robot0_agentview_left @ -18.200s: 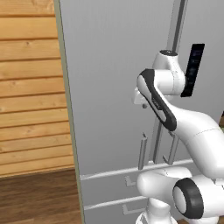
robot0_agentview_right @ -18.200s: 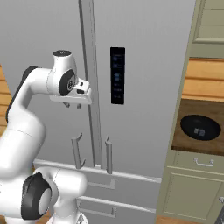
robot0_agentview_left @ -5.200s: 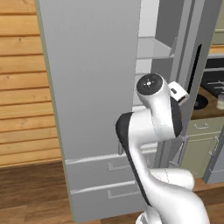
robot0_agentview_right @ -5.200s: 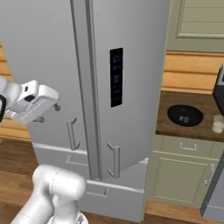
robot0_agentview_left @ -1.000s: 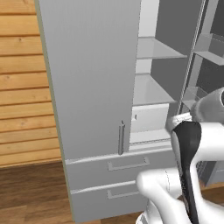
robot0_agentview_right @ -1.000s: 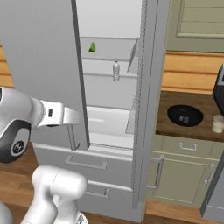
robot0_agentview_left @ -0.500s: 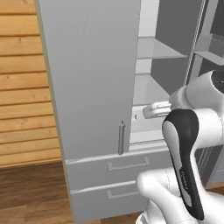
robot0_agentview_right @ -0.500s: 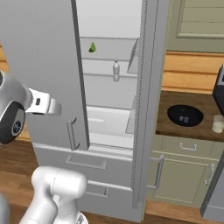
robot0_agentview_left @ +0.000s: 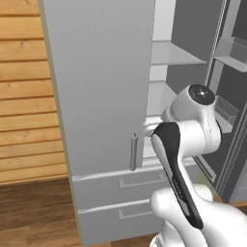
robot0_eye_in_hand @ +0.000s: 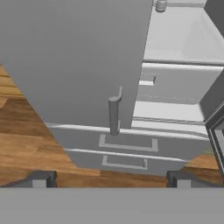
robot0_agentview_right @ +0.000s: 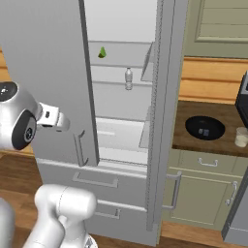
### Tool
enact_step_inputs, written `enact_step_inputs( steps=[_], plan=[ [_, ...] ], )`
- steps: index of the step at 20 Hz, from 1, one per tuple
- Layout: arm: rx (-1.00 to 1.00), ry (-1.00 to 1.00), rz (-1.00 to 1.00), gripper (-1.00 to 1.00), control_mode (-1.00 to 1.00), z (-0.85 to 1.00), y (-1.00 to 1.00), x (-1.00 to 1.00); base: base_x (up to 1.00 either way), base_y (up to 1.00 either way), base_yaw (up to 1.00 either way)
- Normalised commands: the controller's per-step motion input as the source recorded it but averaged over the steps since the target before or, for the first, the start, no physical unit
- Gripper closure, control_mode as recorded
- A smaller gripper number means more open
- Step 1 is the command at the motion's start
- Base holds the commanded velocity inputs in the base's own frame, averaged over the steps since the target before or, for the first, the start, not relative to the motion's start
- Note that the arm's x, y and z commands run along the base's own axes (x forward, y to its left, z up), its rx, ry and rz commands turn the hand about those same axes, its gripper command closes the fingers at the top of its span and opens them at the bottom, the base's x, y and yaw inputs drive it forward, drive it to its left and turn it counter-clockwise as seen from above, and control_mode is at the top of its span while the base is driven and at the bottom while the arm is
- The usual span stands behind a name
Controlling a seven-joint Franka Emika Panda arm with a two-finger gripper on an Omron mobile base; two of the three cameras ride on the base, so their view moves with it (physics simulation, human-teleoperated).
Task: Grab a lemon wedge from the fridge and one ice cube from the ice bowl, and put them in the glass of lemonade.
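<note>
The fridge [robot0_agentview_right: 43, 48] stands with its left door shut and its right door [robot0_agentview_right: 162, 111] swung wide. On an upper shelf inside sits the small green-yellow lemon wedge [robot0_agentview_right: 102, 52]. The black ice bowl [robot0_agentview_right: 205, 127] and the glass of lemonade [robot0_agentview_right: 240, 136] rest on the wooden counter to the fridge's right. My gripper [robot0_agentview_right: 64, 124] hangs open and empty in front of the shut left door [robot0_agentview_left: 96, 72], near its bar handle [robot0_eye_in_hand: 114, 114]. In the hand view my gripper [robot0_eye_in_hand: 111, 179] points at that handle and the drawers below.
A small bottle [robot0_agentview_right: 128, 78] stands on the shelf below the wedge. A crisper box [robot0_agentview_right: 114, 133] sits at the bottom of the compartment. The open door's bins [robot0_agentview_left: 226, 108] jut out on the right. Beige cabinets [robot0_agentview_right: 203, 191] lie under the counter, and a wood wall [robot0_agentview_left: 24, 96] is to the left.
My hand has swung left, away from the open compartment, and now sits in front of the shut left door. The gripper stays open. The fridge and its contents have not moved.
</note>
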Motion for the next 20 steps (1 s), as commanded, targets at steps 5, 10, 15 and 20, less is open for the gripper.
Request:
enact_step_inputs(
  steps=[5, 10, 15, 20],
  plan=[
    [0.01, -0.02, 0.00, -1.00, -1.00, -0.48, 0.10, 0.42, 0.00, 0.00, 0.00],
    [-0.02, 0.08, 0.00, -1.00, -1.00, 0.00, 0.00, 0.58, 0.00, 0.00, 0.00],
    [0.00, 0.04, 0.00, -1.00, -1.00, -0.07, 0.00, 0.30, 0.00, 0.00, 0.00],
    [0.00, 0.00, 0.00, -1.00, -1.00, -0.33, 0.00, 0.33, 0.00, 0.00, 0.00]
  ],
)
